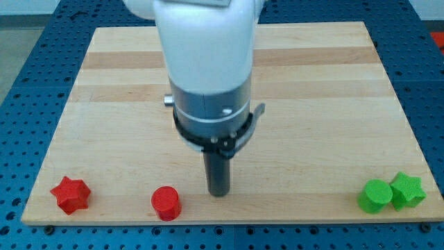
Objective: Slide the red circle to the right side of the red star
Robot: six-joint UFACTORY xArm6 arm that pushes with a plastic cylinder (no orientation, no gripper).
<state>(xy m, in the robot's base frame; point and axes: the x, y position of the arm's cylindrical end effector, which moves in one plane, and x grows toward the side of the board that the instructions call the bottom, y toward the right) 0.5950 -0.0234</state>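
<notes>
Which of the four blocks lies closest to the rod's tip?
The red circle, just to the view's left of my tip. The red star sits farther left; the green circle and green star sit far right.

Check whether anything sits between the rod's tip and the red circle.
Nothing: bare board separates my tip from the red circle, seen in the camera view.

Pale wooden board [312, 83] on blue perforated table [28, 69].
</notes>
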